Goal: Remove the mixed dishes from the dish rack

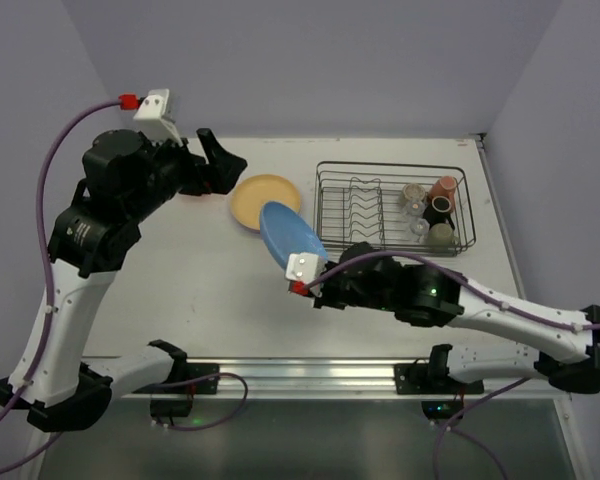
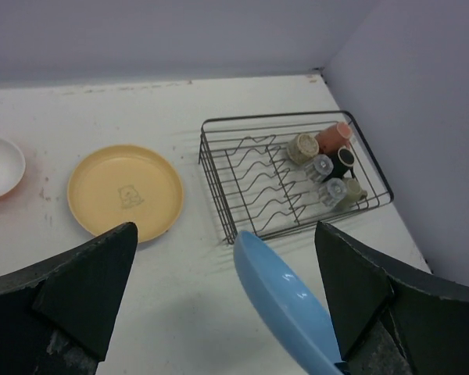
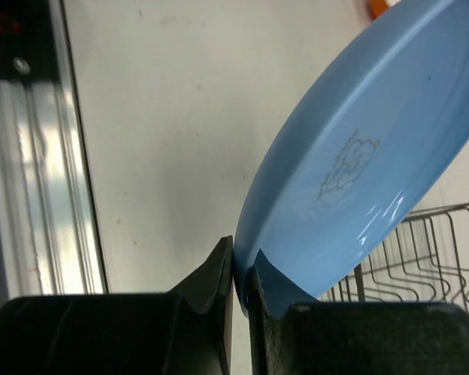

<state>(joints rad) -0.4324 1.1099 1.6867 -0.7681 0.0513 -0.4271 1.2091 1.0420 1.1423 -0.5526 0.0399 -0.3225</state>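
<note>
My right gripper (image 3: 241, 269) is shut on the rim of a blue plate (image 3: 359, 156), which it holds tilted above the table, left of the dish rack (image 1: 395, 205). In the top view the blue plate (image 1: 292, 235) overlaps the near edge of a tan plate (image 1: 265, 200) lying flat on the table. The rack's plate prongs (image 2: 258, 183) stand bare. At its right end sit a pink mug (image 1: 442, 187), a dark mug (image 1: 438, 208), a pale mug (image 1: 440, 235) and two clear glasses (image 1: 413, 195). My left gripper (image 1: 223, 158) hangs open and holds nothing, high over the table's back left.
A bowl, white inside (image 2: 0, 166), rests on the table left of the tan plate (image 2: 125, 191). Lilac walls close the back and right sides. A metal rail (image 1: 310, 375) runs along the near edge.
</note>
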